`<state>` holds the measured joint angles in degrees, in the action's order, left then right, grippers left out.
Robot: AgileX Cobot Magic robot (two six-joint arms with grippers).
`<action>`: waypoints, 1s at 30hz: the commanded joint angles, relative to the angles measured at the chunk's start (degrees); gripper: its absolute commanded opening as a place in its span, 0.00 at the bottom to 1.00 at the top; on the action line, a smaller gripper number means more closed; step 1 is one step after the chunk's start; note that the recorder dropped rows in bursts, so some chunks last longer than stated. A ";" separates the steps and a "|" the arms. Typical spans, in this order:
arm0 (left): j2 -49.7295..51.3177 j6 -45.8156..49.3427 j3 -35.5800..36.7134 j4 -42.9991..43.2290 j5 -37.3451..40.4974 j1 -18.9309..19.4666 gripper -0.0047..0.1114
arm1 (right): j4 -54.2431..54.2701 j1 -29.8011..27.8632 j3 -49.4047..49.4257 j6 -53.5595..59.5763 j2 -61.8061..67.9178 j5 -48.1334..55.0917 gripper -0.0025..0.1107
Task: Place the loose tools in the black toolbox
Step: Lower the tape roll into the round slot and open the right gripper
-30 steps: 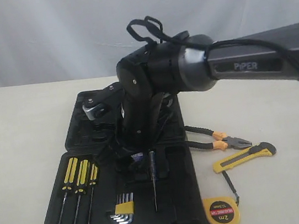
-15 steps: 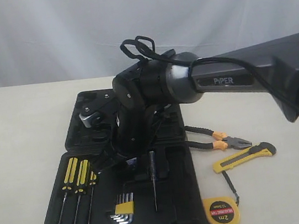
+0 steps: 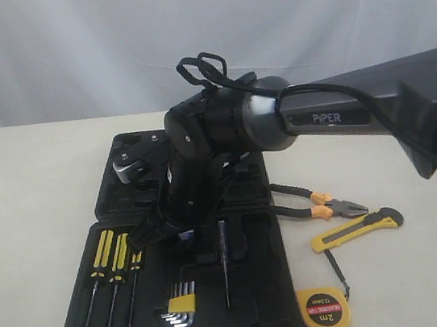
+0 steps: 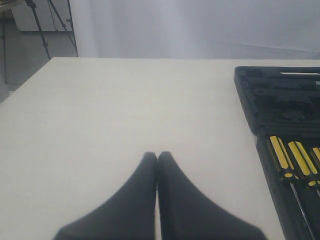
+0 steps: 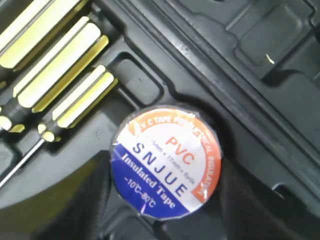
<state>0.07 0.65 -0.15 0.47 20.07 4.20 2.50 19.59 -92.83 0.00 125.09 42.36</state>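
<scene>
- My right gripper (image 3: 167, 232) reaches for the tape roll (image 5: 165, 162) in the toolbox (image 3: 263, 304), with the screwdrivers (image 5: 65, 75) just beside it.
- My left gripper (image 4: 157, 157) is pinched closed above the table (image 4: 125, 100).
- Pliers (image 3: 322, 207), knife (image 3: 356, 229) and tape measure (image 3: 325, 311) lie beside the toolbox.

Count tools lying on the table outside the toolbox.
3, all right of the toolbox: orange-handled pliers, utility knife beside them, tape measure nearest the camera. More may be hidden.

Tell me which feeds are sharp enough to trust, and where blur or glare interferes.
Exterior view: soft, even light, no glare, slightly hazy; the right arm hides the middle of the black toolbox. Left wrist view: the left gripper is out of focus, the table beyond is sharp. Right wrist view: the PVC tape roll label reads clearly, the dark edges around it blur.
</scene>
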 commanded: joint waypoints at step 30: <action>-0.07 -0.24 0.15 -0.47 -0.45 -0.27 0.04 | -1.48 0.00 -0.41 0.00 1.80 -1.64 0.22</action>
<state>0.07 0.65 -0.15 0.47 20.07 4.20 1.70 19.59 -93.08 0.00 126.61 40.80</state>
